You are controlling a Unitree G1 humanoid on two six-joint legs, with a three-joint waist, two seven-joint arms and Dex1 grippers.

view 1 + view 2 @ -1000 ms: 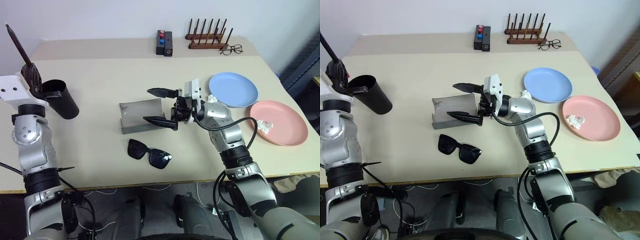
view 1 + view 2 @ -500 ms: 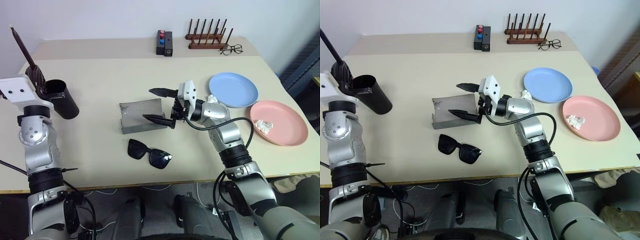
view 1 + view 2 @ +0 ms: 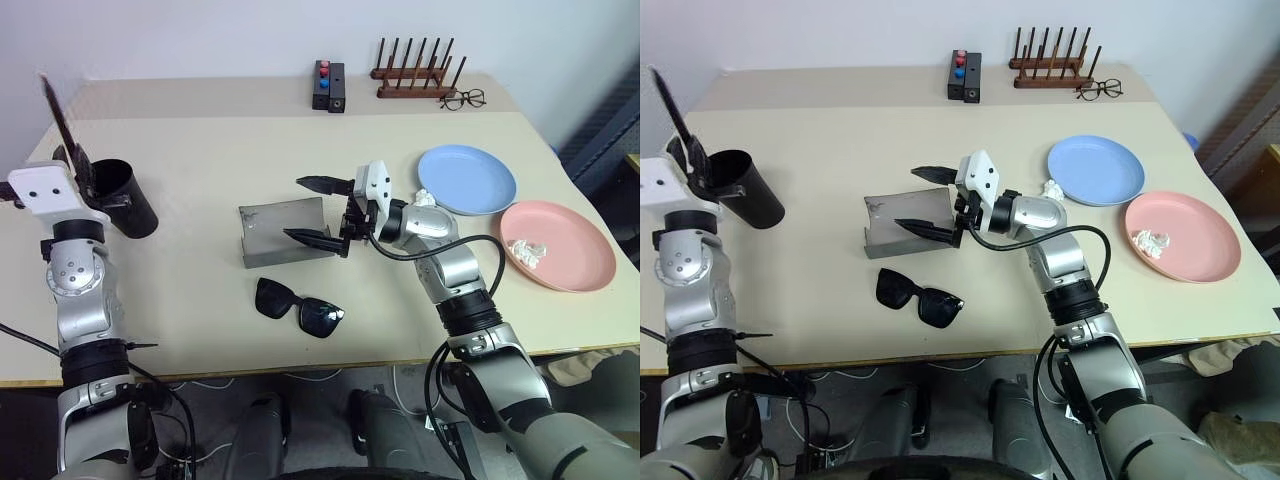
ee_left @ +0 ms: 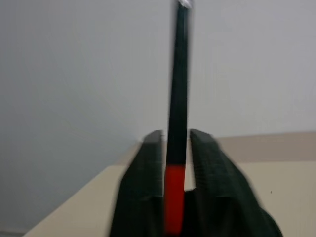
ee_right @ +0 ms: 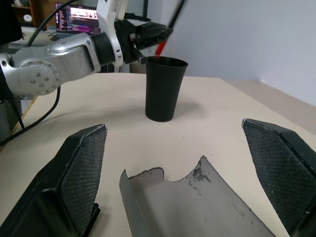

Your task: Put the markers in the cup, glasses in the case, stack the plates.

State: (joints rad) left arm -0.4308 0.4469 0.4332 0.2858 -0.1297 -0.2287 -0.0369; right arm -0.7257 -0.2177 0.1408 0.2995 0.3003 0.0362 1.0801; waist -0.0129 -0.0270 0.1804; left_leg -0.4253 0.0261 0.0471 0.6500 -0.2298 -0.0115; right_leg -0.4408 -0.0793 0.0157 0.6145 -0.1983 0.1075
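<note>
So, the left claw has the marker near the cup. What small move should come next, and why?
Probably open the left claw a little more and let the marker drop. It stands nearly upright between the fingers, its red lower end seemingly at the rim of the cup, in the right wrist view. If it is off the mouth, first nudge it over.

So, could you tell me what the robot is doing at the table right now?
The left gripper has a black marker with a red band between its fingers, upright right beside the rim of the black cup. Whether it is gripping the marker cannot be told. The right gripper, jaws wide open, hangs by the open grey case. The sunglasses lie on the table in front of the case, and the blue plate and pink plate are unstacked.
</note>
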